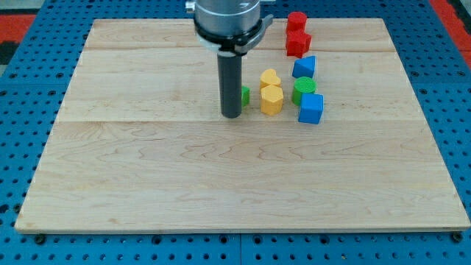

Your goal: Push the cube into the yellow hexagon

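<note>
My tip (231,115) rests on the wooden board, just left of centre in the upper half. A small green block (245,96) is mostly hidden behind the rod and touches its right side. The yellow hexagon (271,99) stands a short way right of the tip, with a yellow heart-shaped block (269,77) just above it. The blue cube (311,109) sits further right, beyond the hexagon, with a gap between them.
A green round block (304,89) sits above the blue cube, and another blue block (304,68) above that. Two red blocks (297,34) stand near the board's top edge. The board (221,177) lies on a blue pegboard.
</note>
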Controlling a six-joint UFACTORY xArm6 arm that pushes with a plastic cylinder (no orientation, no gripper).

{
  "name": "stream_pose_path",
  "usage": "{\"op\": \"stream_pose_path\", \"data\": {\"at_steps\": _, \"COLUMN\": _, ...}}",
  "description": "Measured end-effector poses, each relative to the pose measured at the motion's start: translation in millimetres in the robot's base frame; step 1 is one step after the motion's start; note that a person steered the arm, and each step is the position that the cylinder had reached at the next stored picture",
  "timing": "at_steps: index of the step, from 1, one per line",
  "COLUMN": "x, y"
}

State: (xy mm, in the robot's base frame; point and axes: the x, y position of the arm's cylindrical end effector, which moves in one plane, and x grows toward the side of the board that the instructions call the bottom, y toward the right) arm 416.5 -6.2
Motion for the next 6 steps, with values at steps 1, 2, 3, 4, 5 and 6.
{"op": "stream_pose_path", "data": {"at_steps": 1, "x": 25.8, "y": -17.2}}
{"op": "stream_pose_path", "data": {"at_steps": 2, "x": 98.5, "y": 78.1}}
{"op": "stream_pose_path", "data": {"at_steps": 3, "x": 83.9, "y": 158.6}}
{"op": "stream_pose_path", "data": {"at_steps": 4, "x": 40.9, "y": 149.6}}
{"op": "stream_pose_path", "data": {"at_steps": 5, "x": 20.5, "y": 90.3}}
{"op": "stream_pose_path", "data": {"at_steps": 6, "x": 31.0, "y": 151.1}}
